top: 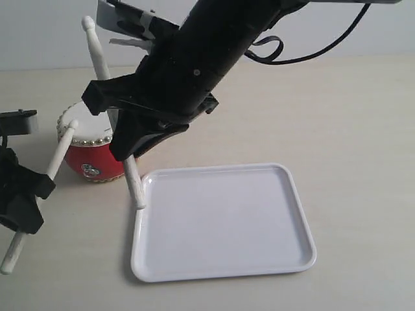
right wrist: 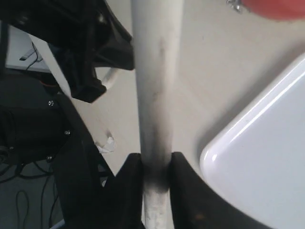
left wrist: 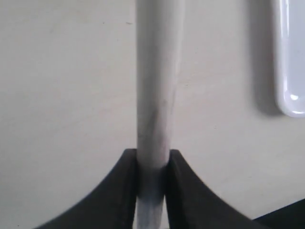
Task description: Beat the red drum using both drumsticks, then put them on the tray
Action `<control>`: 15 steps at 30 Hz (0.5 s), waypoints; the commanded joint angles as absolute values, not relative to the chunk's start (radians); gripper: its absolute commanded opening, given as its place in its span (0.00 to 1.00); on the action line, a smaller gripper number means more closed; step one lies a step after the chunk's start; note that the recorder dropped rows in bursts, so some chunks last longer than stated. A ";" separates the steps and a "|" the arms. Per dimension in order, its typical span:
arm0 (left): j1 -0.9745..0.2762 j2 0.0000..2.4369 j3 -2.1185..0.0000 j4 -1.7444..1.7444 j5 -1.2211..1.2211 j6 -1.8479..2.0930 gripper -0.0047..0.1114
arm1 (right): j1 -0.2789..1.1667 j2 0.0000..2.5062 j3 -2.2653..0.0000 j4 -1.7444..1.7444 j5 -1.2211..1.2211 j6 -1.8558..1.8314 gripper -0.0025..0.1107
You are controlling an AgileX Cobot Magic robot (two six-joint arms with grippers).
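The red drum [top: 97,159] with its off-white skin stands left of the white tray [top: 227,223]. My left gripper [top: 40,188] is shut on one pale drumstick [top: 59,155], whose rounded tip lies at the drum's top edge. In the left wrist view, that gripper [left wrist: 152,160] clamps the stick [left wrist: 157,71] over bare table. My right gripper [top: 117,120] reaches across the drum and is shut on the other drumstick [top: 97,55], held steeply, its lower end at the tray's left edge. The right wrist view shows this gripper [right wrist: 156,162] squeezing the stick [right wrist: 157,71] beside the tray [right wrist: 267,162].
The pale tabletop [top: 350,116] stretches to the right and behind the tray. A corner of the tray [left wrist: 290,57] shows in the left wrist view. A sliver of the drum [right wrist: 276,7] and the black left arm [right wrist: 38,119] appear in the right wrist view.
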State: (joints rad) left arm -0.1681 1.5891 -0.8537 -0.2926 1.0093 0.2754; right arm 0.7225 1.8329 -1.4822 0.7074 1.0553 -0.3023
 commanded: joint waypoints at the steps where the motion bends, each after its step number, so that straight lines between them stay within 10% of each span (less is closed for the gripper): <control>1: -0.172 1.594 -0.865 -0.303 1.057 0.282 0.04 | 0.722 1.886 -1.483 0.682 0.998 -0.313 0.02; 15: -0.172 1.280 -0.897 -0.245 1.033 0.272 0.04 | 0.722 2.123 -1.485 0.746 1.112 -0.355 0.02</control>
State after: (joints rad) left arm -0.1681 1.2858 -0.8941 -0.2749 1.0890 0.2794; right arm 0.7225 2.1778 -1.4822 0.7403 1.0755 -0.3391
